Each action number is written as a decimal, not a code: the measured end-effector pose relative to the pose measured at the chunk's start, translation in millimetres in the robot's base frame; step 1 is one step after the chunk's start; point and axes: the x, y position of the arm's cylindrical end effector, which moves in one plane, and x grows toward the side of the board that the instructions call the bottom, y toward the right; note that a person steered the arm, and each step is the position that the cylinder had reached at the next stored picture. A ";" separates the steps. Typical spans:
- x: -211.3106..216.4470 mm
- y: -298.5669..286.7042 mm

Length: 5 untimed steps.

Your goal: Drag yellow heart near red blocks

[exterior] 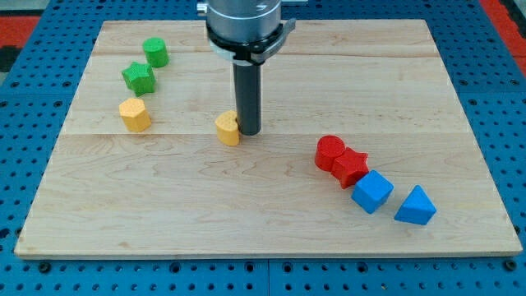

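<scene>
The yellow heart (227, 128) lies near the middle of the wooden board (271, 214). My tip (250, 131) stands right against the heart's right side, touching or nearly touching it. The red cylinder (329, 151) and the red star (351, 167) sit together to the view's right of the heart, a little lower. They are well apart from the heart.
A blue cube (372, 191) and a blue triangle (416, 205) lie next to the red star at the lower right. A green cylinder (155, 53), a green star (139, 77) and a yellow hexagon (135, 114) stand at the upper left.
</scene>
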 end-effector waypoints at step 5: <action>8.4 -37.9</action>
